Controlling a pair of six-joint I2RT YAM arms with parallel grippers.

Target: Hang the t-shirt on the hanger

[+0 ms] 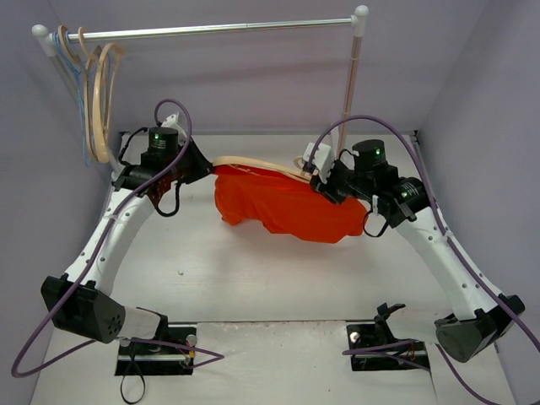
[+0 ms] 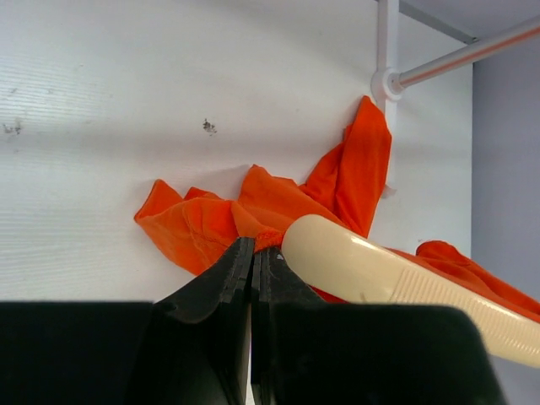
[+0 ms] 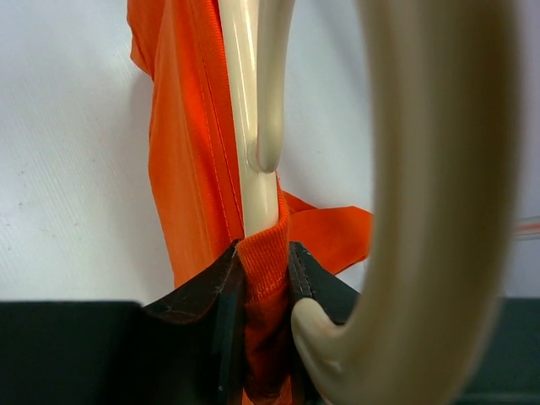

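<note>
**Step in hand:** dressing the hanger.

**Position:** The hanger (image 1: 253, 164) spans between the two arms over the desk (image 1: 253, 287). The t-shirt (image 1: 287, 215) hangs bunched below it, mostly toward the right arm.

**Left pincer** (image 2: 252, 246): pressed together on a fold of orange cloth, just beside the hanger's bare end.

**Right pincer** (image 3: 266, 261): pinching ribbed orange cloth at the hanger's neck, beneath the hook.

**Judgement:** The end nearer the left arm appears not yet sleeved. The next move calls for drawing that fold over the bare end while the right hold stays firm.
</note>
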